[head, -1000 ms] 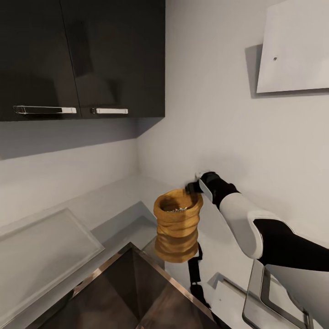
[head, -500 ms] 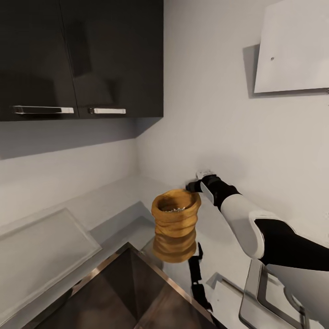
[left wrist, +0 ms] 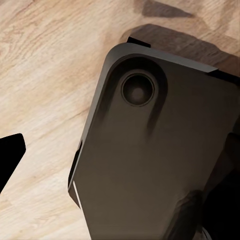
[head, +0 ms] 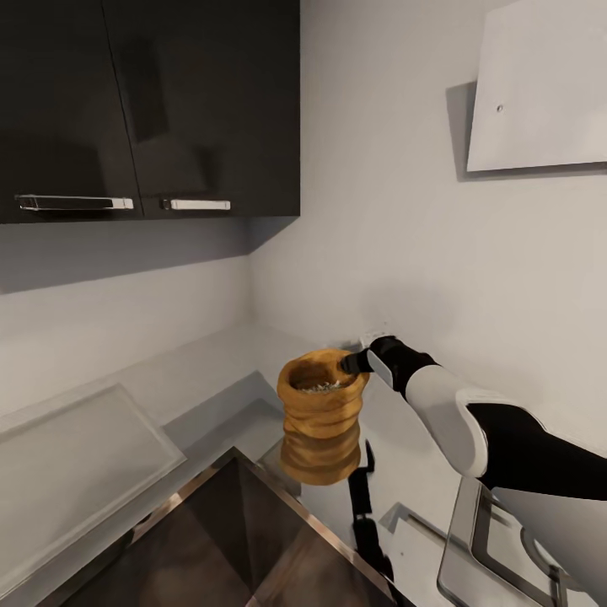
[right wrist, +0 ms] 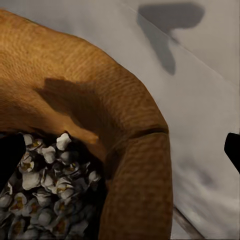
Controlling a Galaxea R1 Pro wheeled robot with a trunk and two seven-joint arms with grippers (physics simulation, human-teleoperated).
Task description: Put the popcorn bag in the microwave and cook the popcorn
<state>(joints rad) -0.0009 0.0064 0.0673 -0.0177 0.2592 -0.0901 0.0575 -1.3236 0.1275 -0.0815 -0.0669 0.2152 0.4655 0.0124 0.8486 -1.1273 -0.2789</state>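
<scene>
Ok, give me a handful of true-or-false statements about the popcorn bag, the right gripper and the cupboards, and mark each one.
1. The popcorn bag stands upright. True.
2. The bag is empty. False: the right wrist view shows popcorn inside.
3. The right gripper is at the bag's rim. True.
4. The dark wall cupboards hang open. False: both doors are shut.
5. The bag lies in the sink. False: it stands on the countertop beside it.
</scene>
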